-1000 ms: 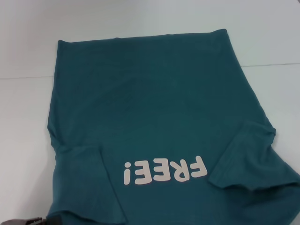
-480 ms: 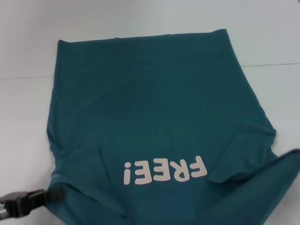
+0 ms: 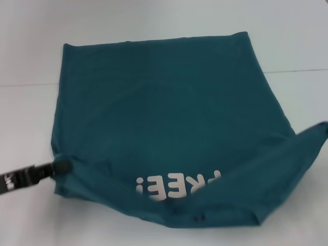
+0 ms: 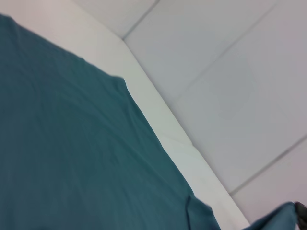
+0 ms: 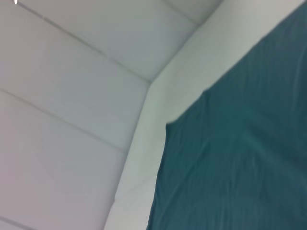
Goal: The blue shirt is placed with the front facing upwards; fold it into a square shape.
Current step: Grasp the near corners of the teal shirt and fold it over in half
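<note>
Lying across a pale worktop (image 3: pixel 31 46) in the head view is one shirt (image 3: pixel 164 113), a soft teal-blue knit, its far hem straight and flat. Its near edge is lifted and turned over toward the far side, so the plain back shows along the front and hides part of the white "FREE!" lettering (image 3: pixel 174 185). One small dark neck label (image 3: pixel 199 218) shows on the turned-over band. One claw is in clear view: the left claw (image 3: pixel 60 167), a dark bar reaching in from the left edge, is closed on the shirt's left near corner and holds it raised. The shirt's right near corner rises to the frame's right edge, and the right claw, barely in sight, is closed on that corner.

From the left wrist, the shirt (image 4: pixel 72 153) fills much of the frame as smooth, faintly wrinkled cloth on the white worktop (image 4: pixel 158 115), with pale tiled floor (image 4: pixel 230 72) beyond.

From the right wrist, the same: shirt (image 5: pixel 240 153), worktop (image 5: pixel 148 143) edge and floor (image 5: pixel 67 96).
</note>
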